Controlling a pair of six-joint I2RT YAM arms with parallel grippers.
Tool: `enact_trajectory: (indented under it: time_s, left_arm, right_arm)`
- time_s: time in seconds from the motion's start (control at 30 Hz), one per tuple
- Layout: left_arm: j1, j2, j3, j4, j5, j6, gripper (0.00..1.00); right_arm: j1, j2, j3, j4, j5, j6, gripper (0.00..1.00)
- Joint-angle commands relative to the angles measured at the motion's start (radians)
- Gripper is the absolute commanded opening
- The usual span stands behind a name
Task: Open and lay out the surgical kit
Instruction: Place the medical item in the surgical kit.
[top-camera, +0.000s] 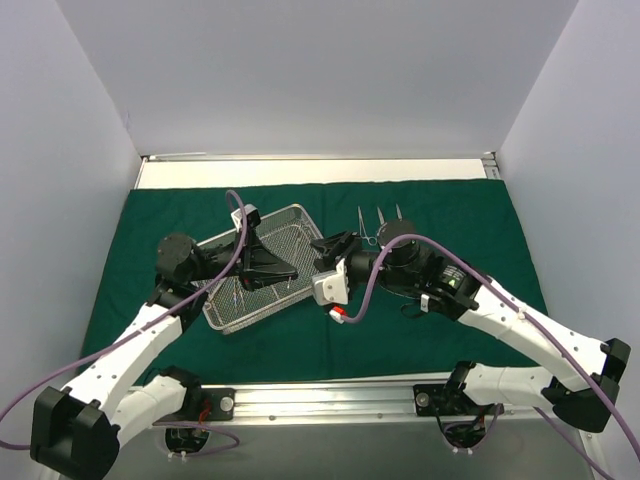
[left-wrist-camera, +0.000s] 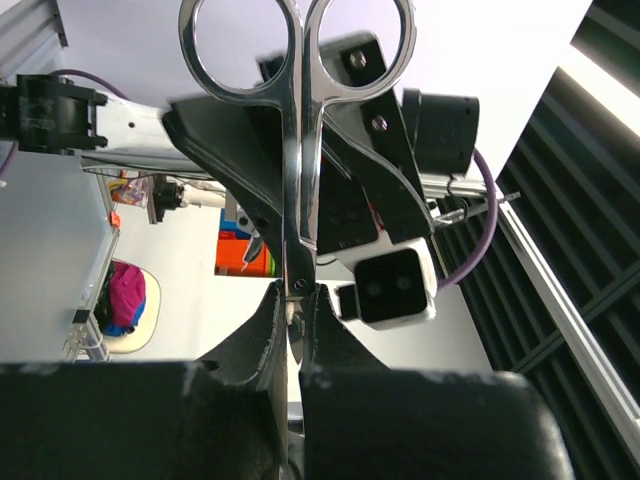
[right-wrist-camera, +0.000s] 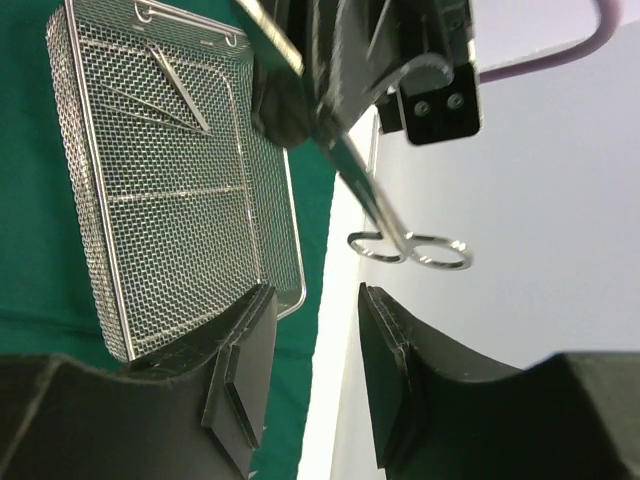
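The dark green cloth (top-camera: 450, 300) lies spread flat over the table. On it the silver wire-mesh tray (top-camera: 262, 270) (right-wrist-camera: 170, 180) sits left of centre. My left gripper (top-camera: 291, 272) (left-wrist-camera: 297, 295) hangs over the tray's right end. It is shut on a pair of steel scissors (left-wrist-camera: 297, 60) (right-wrist-camera: 410, 250) at the pivot, with the finger rings pointing away from it toward the right arm. My right gripper (top-camera: 328, 245) (right-wrist-camera: 315, 340) faces it from the right, open. Its fingers stand just short of the rings, with nothing between them. Slim steel instruments (top-camera: 372, 225) lie side by side on the cloth beyond the right gripper.
A white strip of bare table (top-camera: 320, 172) runs behind the cloth, below the back wall. White side walls close in left and right. A metal rail (top-camera: 330, 400) carries both arm bases at the near edge.
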Motion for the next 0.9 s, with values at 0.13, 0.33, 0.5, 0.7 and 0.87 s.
enact_trajectory:
  time_s: [0.13,0.33,0.5,0.7,0.87]
  left_arm:
    - [-0.007,-0.070,-0.009,-0.013,-0.010,-0.182,0.02]
    - [-0.007,-0.055,-0.006,-0.013,-0.021,-0.188,0.02]
    - [-0.013,-0.026,0.020,-0.012,-0.019,-0.182,0.02]
    - [-0.029,-0.011,0.032,-0.013,-0.035,-0.188,0.02]
    - [-0.032,-0.009,0.041,-0.025,-0.044,-0.188,0.02]
  right_arm:
    - [0.034,-0.001,0.034,0.088,-0.007,-0.080,0.38]
    - [0.063,0.001,0.068,0.120,0.004,-0.083,0.38]
    - [0.079,0.030,0.080,0.117,0.007,-0.103,0.38]
    - [0.080,0.062,0.083,0.111,0.002,-0.145,0.38]
    - [0.077,0.044,0.063,0.102,0.008,-0.152,0.38]
